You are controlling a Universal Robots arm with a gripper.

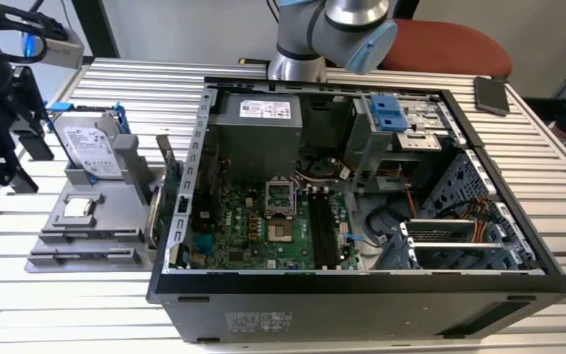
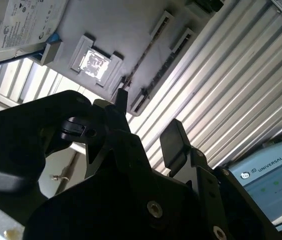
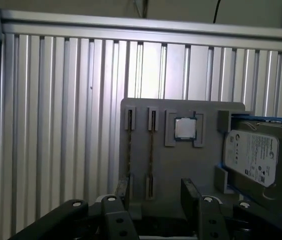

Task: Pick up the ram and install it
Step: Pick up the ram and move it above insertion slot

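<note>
End effector released: two black fingers spread apart, gripping nothing. In the first wrist view the fingers sit over the near edge of a gray holder, one on each side of its two narrow slots.

Ram not picked up. It stands on edge in one of those slots, a thin dark strip seen edge-on that lines up with the gap between the fingers. In the second wrist view the same strip runs up away from the thinner fingertip; cannot tell if tip and strip touch.

Just beside the slots: a square silver processor chip in a raised pocket. Past that, a hard drive with a metal body, a pale label and blue plastic rails, propped tilted at the holder's edge. The holder is matte gray plastic, flat, with blocky ribs.

The table is ribbed aluminium slats, shiny.

In the exterior view the holder is at the exterior view's left of an open black computer case. A green card stands on edge between them. Inside the case: a green motherboard with long black memory slots, a metal drive cage and cable bundles. A red chair and a dark phone sit at the far side.
</note>
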